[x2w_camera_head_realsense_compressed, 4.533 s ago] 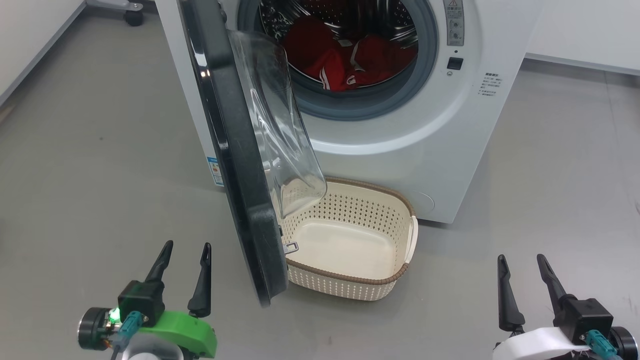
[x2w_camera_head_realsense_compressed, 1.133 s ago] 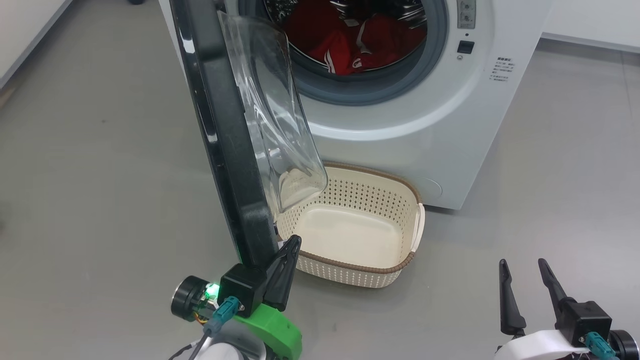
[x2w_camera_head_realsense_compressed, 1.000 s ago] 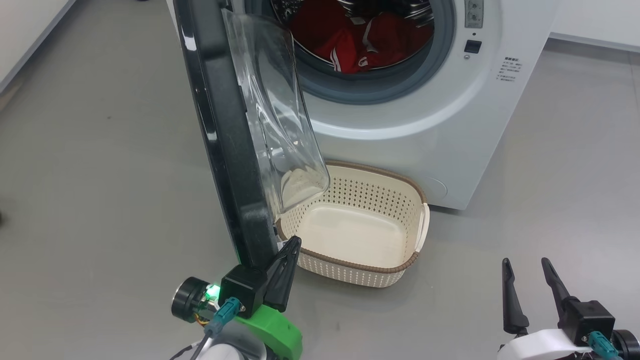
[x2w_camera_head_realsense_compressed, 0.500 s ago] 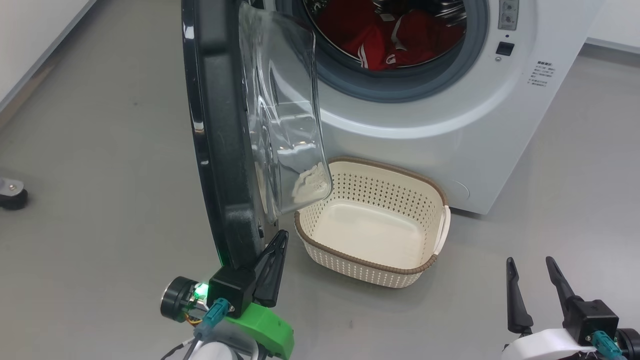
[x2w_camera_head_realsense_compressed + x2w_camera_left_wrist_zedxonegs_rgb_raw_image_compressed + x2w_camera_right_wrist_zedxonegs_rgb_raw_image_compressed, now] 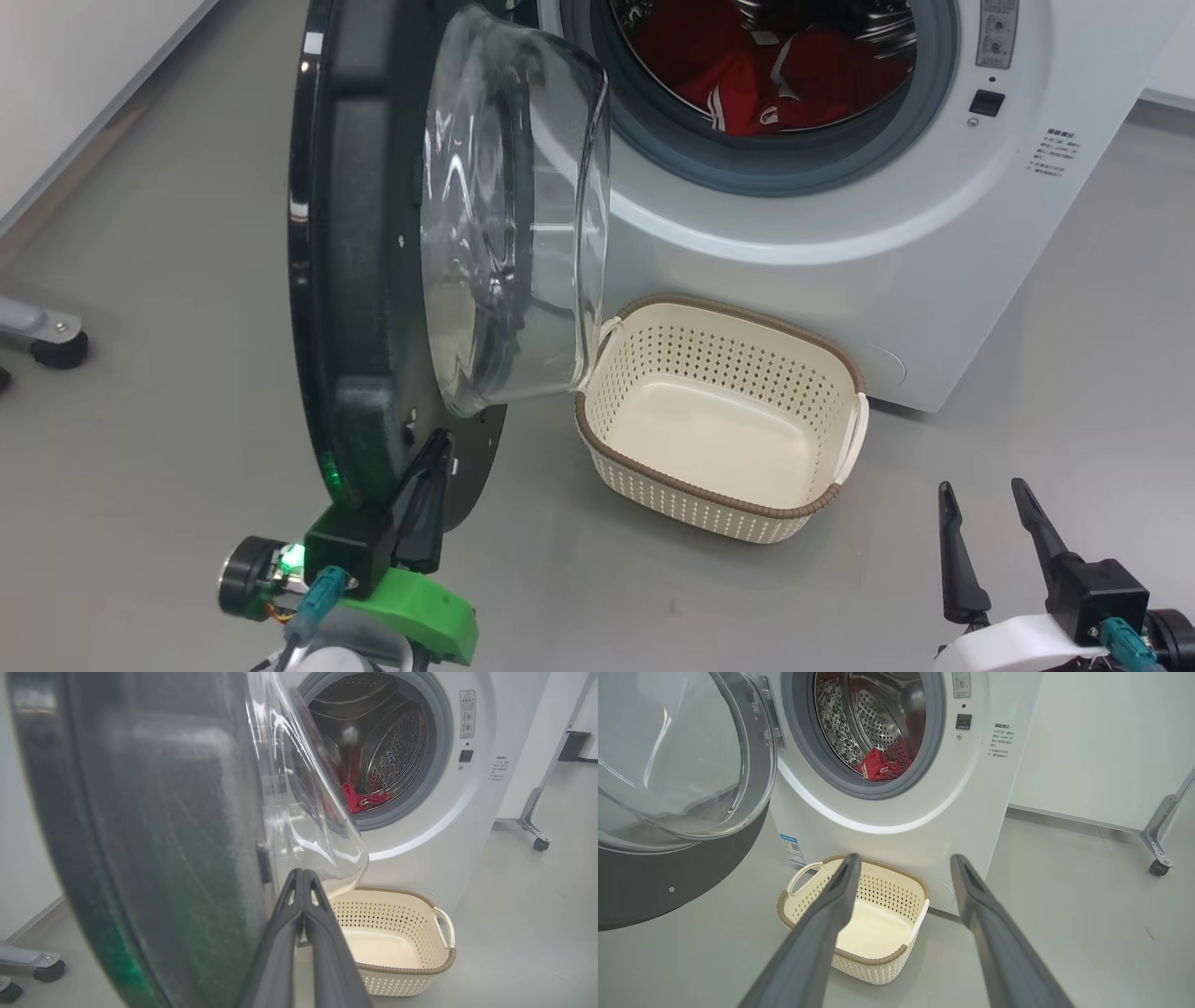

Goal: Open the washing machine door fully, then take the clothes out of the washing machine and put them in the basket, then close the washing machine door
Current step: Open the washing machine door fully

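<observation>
Standing wide open, the door (image 5: 359, 280) hangs at the left of the machine (image 5: 840, 261), its glass bowl bulging toward the basket (image 5: 719, 502). The red clothes (image 5: 775, 79) lie in the drum (image 5: 882, 28). The basket sits on the floor (image 5: 168, 420) just before the machine, below the drum's mouth. The left gripper (image 5: 435, 448) has its fingers pressed together on nothing, tips at the door's lower inner face. The right gripper (image 5: 981, 487) hovers at the lower right, jaws spread.

The left gripper (image 5: 302, 875), jaws pressed together, lies just beside the open door (image 5: 154, 835); the basket (image 5: 407, 968) stands beyond.
</observation>
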Motion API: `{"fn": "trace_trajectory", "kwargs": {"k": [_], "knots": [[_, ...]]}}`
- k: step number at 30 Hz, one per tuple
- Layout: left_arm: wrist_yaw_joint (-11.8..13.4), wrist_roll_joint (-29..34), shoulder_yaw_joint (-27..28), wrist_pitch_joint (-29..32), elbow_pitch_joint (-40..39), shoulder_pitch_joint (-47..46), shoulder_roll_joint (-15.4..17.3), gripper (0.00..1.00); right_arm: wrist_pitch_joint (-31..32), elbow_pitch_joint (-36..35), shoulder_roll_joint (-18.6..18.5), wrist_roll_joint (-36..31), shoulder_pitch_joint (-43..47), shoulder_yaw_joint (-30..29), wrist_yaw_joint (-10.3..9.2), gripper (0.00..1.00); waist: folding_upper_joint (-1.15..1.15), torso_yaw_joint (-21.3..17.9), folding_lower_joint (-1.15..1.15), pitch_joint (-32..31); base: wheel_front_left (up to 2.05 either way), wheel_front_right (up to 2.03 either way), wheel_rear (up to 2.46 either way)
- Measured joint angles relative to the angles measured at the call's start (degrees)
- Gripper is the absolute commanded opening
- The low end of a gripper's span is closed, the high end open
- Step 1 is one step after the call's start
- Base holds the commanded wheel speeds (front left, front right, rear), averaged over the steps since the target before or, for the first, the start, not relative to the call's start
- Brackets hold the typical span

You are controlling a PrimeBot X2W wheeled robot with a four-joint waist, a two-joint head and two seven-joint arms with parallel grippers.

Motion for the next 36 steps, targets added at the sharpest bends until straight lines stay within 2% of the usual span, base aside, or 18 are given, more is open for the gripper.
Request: {"fn": "trace_trajectory", "kwargs": {"k": [10, 16, 36], "knots": [[0.08, 0.68, 7.80, -0.51, 1.78, -0.01, 1.97, 0.00, 0.00, 0.03, -0.03, -0.76, -0.79, 0.51, 0.49, 1.00, 0.00, -0.83, 0.00, 1.21, 0.00, 0.00, 0.00], [0.08, 0.79, 14.73, -0.52, 3.60, -0.22, 2.16, 0.00, 0.00, -0.05, -0.04, -0.76, -1.23, 0.34, 0.70, 1.00, 0.00, -1.71, 0.00, 2.13, 0.00, 0.00, 0.00], [0.09, 1.02, 28.37, -1.19, 9.40, -8.62, 1.65, 0.00, 0.00, -1.03, -1.89, -1.21, -4.13, -0.55, 1.15, 1.00, 0.00, -3.14, 0.00, 8.23, 0.00, 0.00, 0.00]]}}
